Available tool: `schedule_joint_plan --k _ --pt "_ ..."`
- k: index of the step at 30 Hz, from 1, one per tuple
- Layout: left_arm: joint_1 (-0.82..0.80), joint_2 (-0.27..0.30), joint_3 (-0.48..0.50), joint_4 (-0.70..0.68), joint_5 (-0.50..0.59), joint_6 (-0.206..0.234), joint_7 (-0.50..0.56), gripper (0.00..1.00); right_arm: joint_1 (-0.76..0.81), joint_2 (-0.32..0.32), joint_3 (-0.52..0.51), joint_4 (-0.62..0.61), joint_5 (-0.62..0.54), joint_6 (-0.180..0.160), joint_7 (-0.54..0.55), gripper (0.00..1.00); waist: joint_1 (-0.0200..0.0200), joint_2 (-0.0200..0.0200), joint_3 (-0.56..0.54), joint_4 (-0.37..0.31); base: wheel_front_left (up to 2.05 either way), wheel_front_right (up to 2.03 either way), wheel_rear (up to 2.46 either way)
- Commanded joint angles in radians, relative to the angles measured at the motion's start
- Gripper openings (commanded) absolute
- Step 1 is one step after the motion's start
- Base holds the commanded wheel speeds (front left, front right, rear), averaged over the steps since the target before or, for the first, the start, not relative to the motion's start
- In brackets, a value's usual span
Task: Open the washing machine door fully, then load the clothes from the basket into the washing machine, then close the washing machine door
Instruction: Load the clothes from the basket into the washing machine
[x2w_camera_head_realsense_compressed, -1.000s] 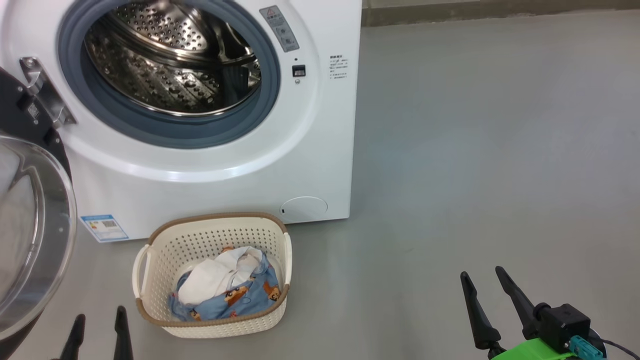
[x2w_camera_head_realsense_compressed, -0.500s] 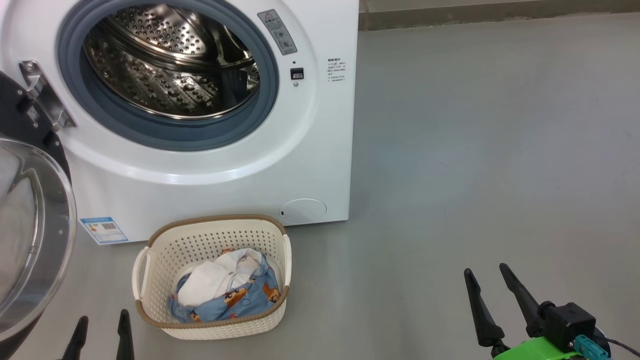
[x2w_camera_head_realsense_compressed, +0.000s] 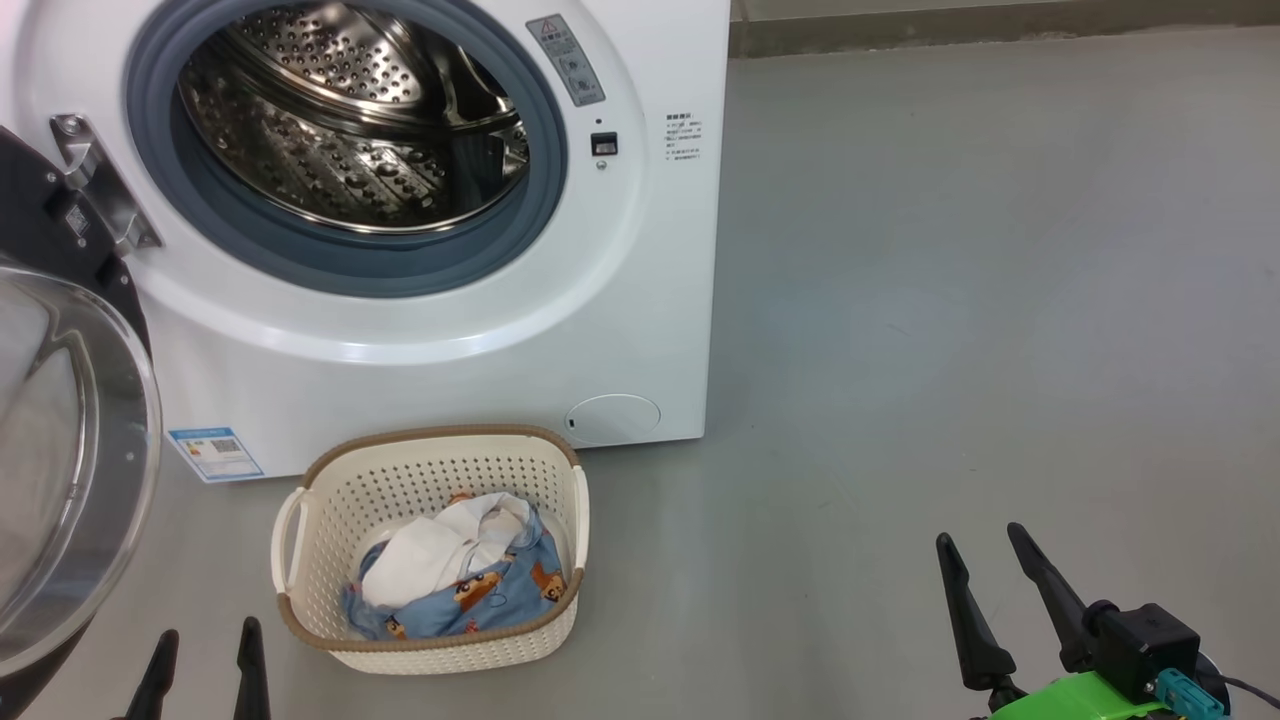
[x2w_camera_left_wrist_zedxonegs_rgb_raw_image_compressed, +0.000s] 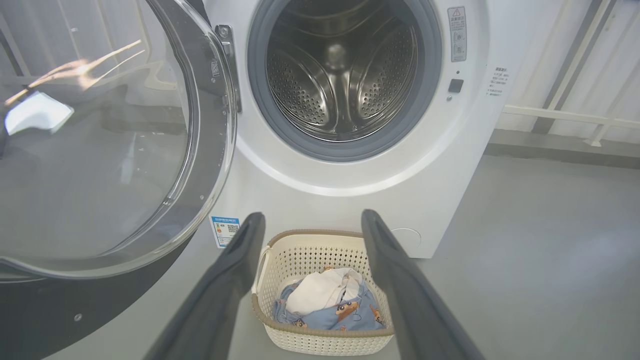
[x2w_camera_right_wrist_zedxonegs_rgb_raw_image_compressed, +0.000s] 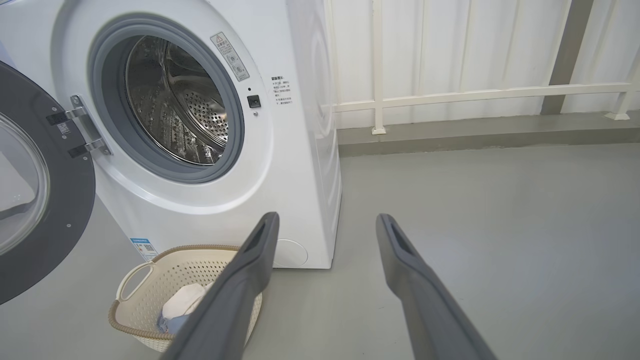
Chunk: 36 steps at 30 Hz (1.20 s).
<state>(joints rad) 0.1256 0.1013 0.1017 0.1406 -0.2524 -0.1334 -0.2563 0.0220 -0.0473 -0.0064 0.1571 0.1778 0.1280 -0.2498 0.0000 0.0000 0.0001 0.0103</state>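
Faced the washing machine (x2w_camera_head_realsense_compressed: 450, 340) with the washing machine door (x2w_camera_head_realsense_compressed: 70, 450) swung out to the left.
Held the left gripper (x2w_camera_head_realsense_compressed: 205, 635) and right gripper (x2w_camera_head_realsense_compressed: 980, 535) low over the grey floor (x2w_camera_head_realsense_compressed: 950, 300), each spread wide, gripping nothing. Saw the clothes (x2w_camera_head_realsense_compressed: 450, 580) heaped in the basket (x2w_camera_head_realsense_compressed: 450, 470), just before the machine, below the exposed steel drum (x2w_camera_head_realsense_compressed: 350, 130).

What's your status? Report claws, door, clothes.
Left claw open, right claw open, both empty. Door wide open; clothes in basket. Nothing blocking drum.
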Motion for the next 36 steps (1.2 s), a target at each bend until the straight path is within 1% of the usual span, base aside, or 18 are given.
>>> schedule_joint_plan --k 1,36 --pt "-0.027 0.02 0.027 -0.02 -0.005 0.003 -0.006 1.0 -0.012 -0.003 0.025 -0.025 -0.007 0.003 -0.012 1.0 0.0 0.0 0.0 0.001 0.0 0.0 0.0" --pt "-0.066 0.046 0.023 0.002 -0.027 0.003 -0.006 1.0 -0.026 -0.003 0.027 -0.02 -0.005 0.003 -0.012 1.0 0.0 0.0 0.032 0.013 0.03 -0.03 0.0"
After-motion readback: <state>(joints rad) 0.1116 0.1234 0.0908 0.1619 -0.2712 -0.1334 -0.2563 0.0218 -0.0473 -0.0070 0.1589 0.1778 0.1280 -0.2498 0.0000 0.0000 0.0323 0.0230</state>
